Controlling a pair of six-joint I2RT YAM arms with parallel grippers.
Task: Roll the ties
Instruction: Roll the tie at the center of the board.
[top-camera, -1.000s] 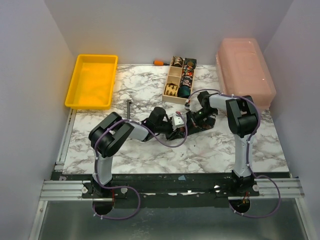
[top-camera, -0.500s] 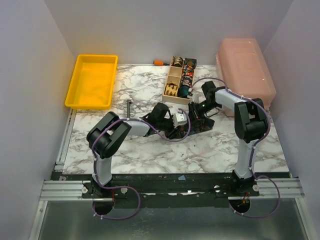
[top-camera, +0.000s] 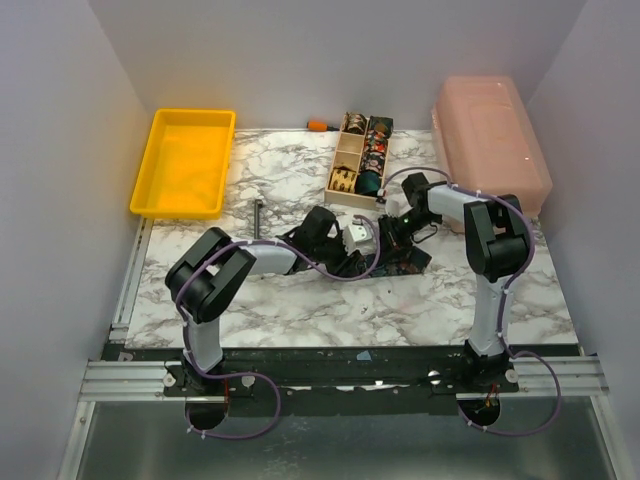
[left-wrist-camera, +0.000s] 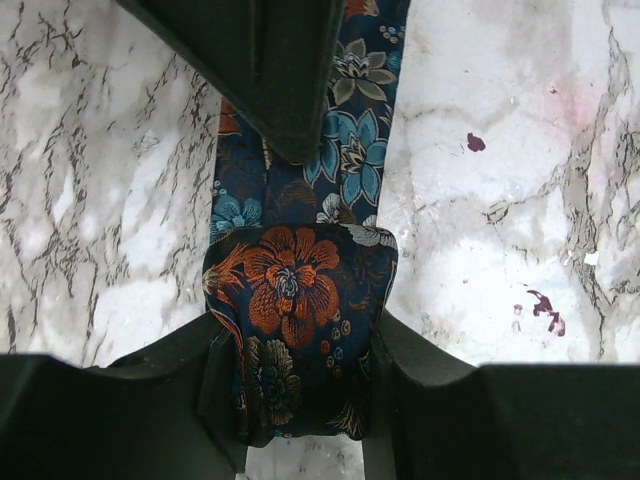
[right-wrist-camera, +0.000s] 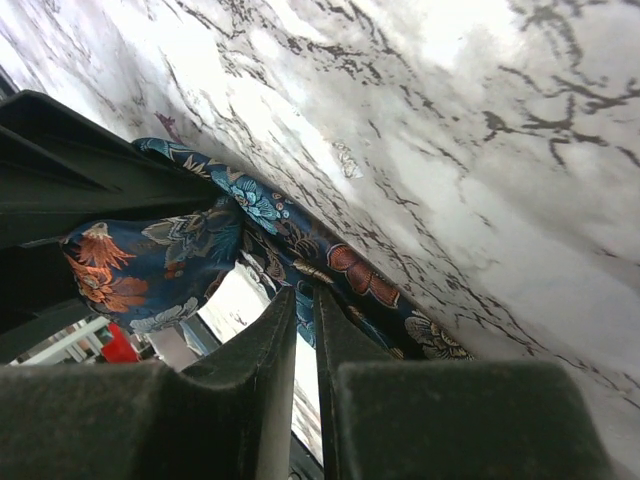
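At centre, the right pincer (right-wrist-camera: 305, 295) has dropped onto the tie (left-wrist-camera: 300, 285).

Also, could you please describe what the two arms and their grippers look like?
Both the left arm and right arm alternate white link shells with bulky black joint housings. A thin purple cable loops loosely along each. A white block sits at the left wrist. The left fingers and right fingers are plain matte black, flat and blocky, without visible markings.

1 floral tie (left-wrist-camera: 295, 290), 1 yellow tray (top-camera: 185, 160), 1 pink bin (top-camera: 490, 140), 1 wooden box (top-camera: 350, 200)
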